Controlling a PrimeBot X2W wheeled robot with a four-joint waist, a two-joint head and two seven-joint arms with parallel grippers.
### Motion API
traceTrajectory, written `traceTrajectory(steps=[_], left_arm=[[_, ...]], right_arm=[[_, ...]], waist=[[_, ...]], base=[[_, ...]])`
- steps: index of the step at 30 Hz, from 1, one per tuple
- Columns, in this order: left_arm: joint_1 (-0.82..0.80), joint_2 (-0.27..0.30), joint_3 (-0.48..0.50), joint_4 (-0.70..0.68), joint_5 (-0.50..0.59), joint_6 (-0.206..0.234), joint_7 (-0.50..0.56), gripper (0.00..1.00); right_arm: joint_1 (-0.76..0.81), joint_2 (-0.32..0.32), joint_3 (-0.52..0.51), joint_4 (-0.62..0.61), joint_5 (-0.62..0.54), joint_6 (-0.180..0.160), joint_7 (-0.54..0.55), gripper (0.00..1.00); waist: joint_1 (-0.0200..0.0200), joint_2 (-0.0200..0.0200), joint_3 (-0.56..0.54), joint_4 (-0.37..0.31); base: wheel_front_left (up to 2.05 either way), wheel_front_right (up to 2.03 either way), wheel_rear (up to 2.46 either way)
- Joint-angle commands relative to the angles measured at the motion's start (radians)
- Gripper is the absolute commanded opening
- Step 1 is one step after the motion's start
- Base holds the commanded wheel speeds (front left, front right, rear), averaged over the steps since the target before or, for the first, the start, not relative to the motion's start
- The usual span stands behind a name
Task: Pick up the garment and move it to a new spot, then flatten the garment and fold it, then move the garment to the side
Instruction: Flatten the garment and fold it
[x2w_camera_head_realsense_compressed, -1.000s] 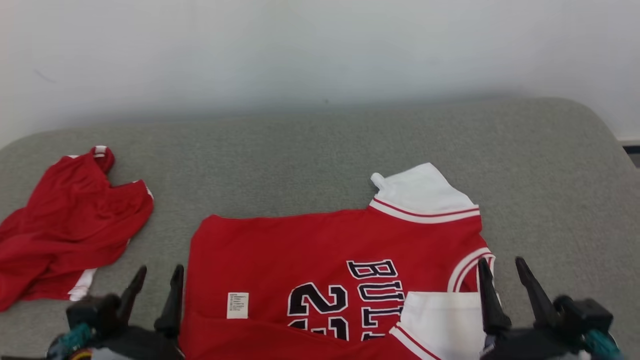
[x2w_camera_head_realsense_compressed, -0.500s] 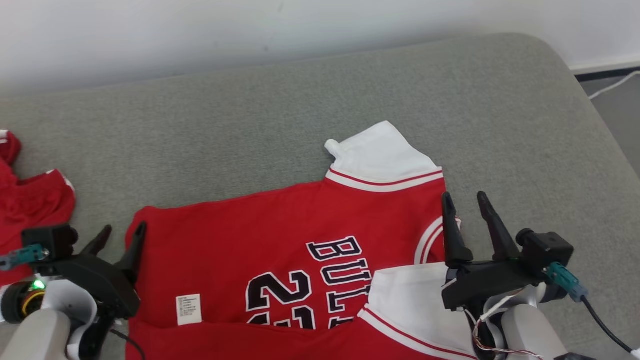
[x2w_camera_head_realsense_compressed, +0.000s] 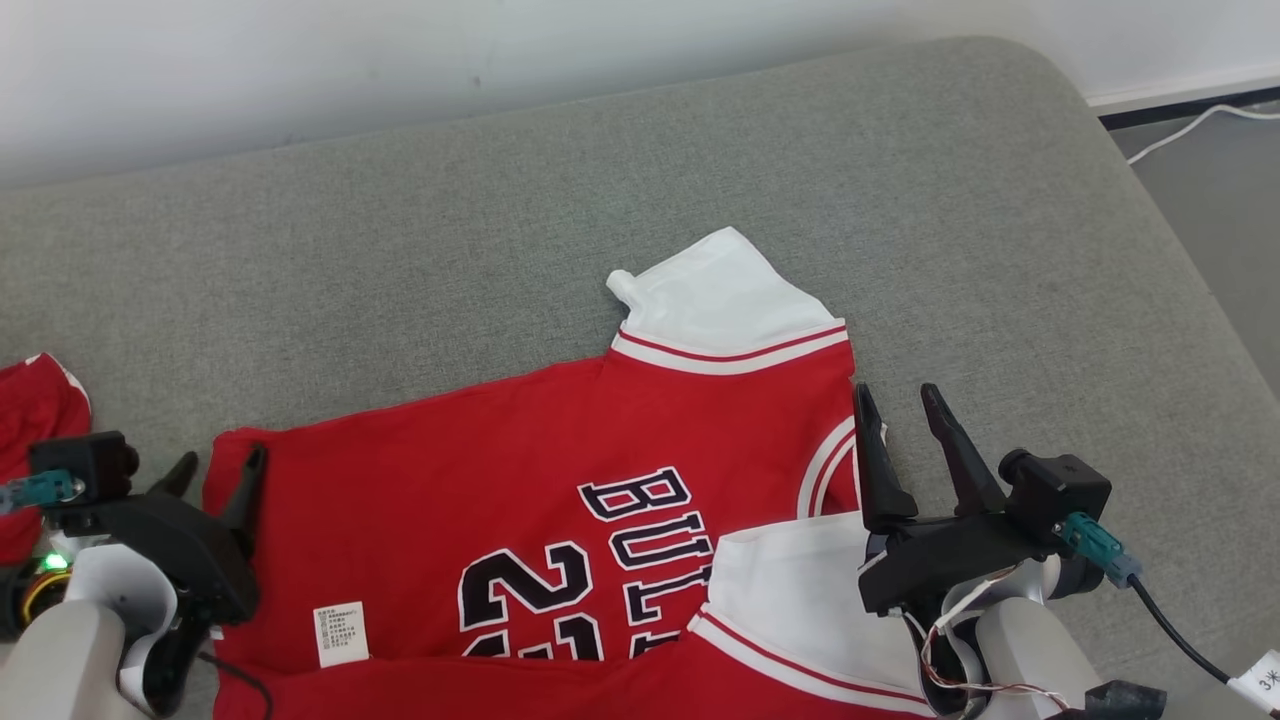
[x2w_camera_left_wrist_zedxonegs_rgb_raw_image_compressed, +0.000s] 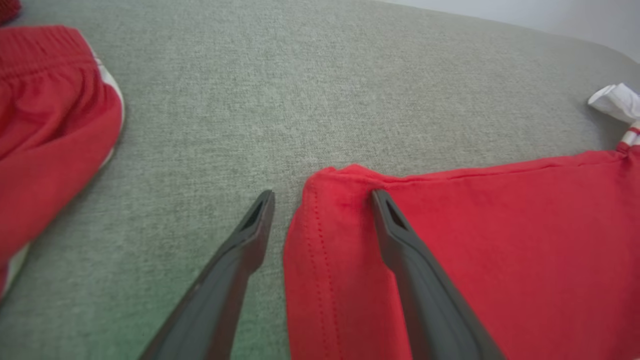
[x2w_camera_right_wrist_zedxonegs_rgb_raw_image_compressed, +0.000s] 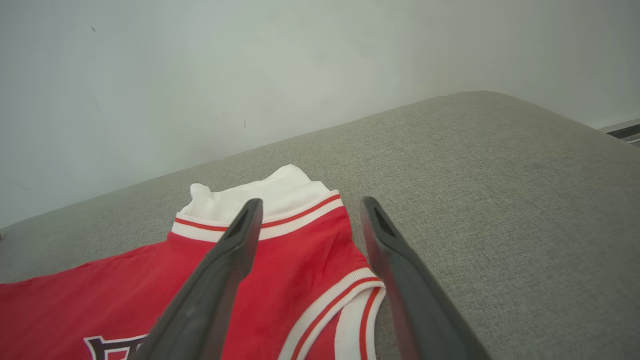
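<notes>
Red jersey (x2w_camera_head_realsense_compressed: 560, 470) flat mid grey cushion (x2w_camera_head_realsense_compressed: 400, 250), near edge folded over. Left jaws spread, straddling hem corner; right jaws spread over armhole trim. Looks lined up to pinch both ends for next fold

Soft matt red cloth jersey (x2w_camera_head_realsense_compressed: 560, 440) lies on coarse woven grey fabric cushion (x2w_camera_head_realsense_compressed: 400, 230); end effector fingers (x2w_camera_left_wrist_zedxonegs_rgb_raw_image_compressed: 240, 260) are smooth dark plastic.

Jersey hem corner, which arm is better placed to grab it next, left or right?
Left. The left gripper stands open with the hem corner of the jersey between its fingers. The right gripper, also open, is at the neck end.
</notes>
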Motion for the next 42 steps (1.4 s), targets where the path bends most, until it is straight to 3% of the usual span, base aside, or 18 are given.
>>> traceTrajectory(steps=[1, 9, 10, 11, 12, 13, 19, 25, 34, 42], left_arm=[[-0.001, -0.005, 0.002, 0.007, -0.013, 0.002, 0.005, 1.00], [-0.019, -0.022, 0.021, 0.048, -0.053, -0.004, 0.011, 1.00], [-0.021, -0.019, 0.018, 0.055, -0.049, -0.006, 0.008, 0.93], [-0.027, -0.021, 0.017, 0.057, -0.050, -0.012, -0.001, 0.56], [-0.035, -0.026, 0.021, 0.060, -0.056, -0.017, -0.013, 0.33], [-0.041, -0.031, 0.021, 0.062, -0.058, -0.020, -0.022, 0.00], [-0.060, -0.047, 0.006, 0.059, -0.043, -0.035, -0.074, 0.00], [-0.025, -0.065, 0.005, -0.051, -0.037, -0.020, -0.137, 0.00], [0.044, -0.085, -0.020, -0.251, -0.025, 0.023, -0.122, 0.00], [0.052, -0.090, -0.043, -0.348, -0.014, 0.040, -0.116, 0.00]], right_arm=[[-0.003, 0.001, 0.000, 0.004, 0.008, -0.001, -0.006, 1.00], [-0.016, 0.001, 0.004, 0.003, 0.011, -0.001, -0.006, 1.00], [-0.020, 0.001, 0.006, 0.004, 0.013, -0.001, -0.006, 1.00], [-0.023, 0.001, 0.008, 0.006, 0.013, -0.001, -0.006, 1.00], [-0.024, 0.001, 0.009, 0.009, 0.012, -0.001, -0.006, 1.00], [-0.023, 0.001, 0.006, 0.013, 0.010, -0.001, -0.006, 1.00], [-0.057, 0.002, -0.009, 0.063, -0.014, -0.001, -0.002, 1.00], [-0.148, -0.012, -0.042, 0.141, -0.034, -0.001, 0.050, 1.00], [-0.352, -0.065, -0.095, 0.305, -0.050, -0.001, 0.136, 1.00], [-0.546, -0.101, -0.125, 0.508, -0.084, -0.001, 0.175, 1.00]], waist=[[-0.0001, -0.0001, -0.003, -0.002], [-0.0001, -0.0001, 0.011, 0.000], [-0.0001, -0.0001, 0.014, 0.000], [-0.0001, -0.0001, 0.017, 0.000], [-0.0001, -0.0001, 0.019, 0.001], [-0.0001, -0.0001, 0.020, 0.004], [-0.0001, -0.0001, 0.021, 0.032], [-0.0001, -0.0001, 0.028, 0.076], [-0.0001, -0.0001, 0.073, 0.158], [-0.0001, -0.0001, 0.138, 0.211]], base=[[0.00, 0.00, 0.00], [0.00, 0.00, 0.00], [0.00, 0.00, 0.00], [0.00, 0.00, 0.00], [0.00, 0.00, 0.00], [0.00, 0.00, 0.00], [0.00, 0.00, 0.00], [0.00, 0.00, 0.00], [0.00, 0.00, 0.00], [0.00, 0.00, 0.00]])
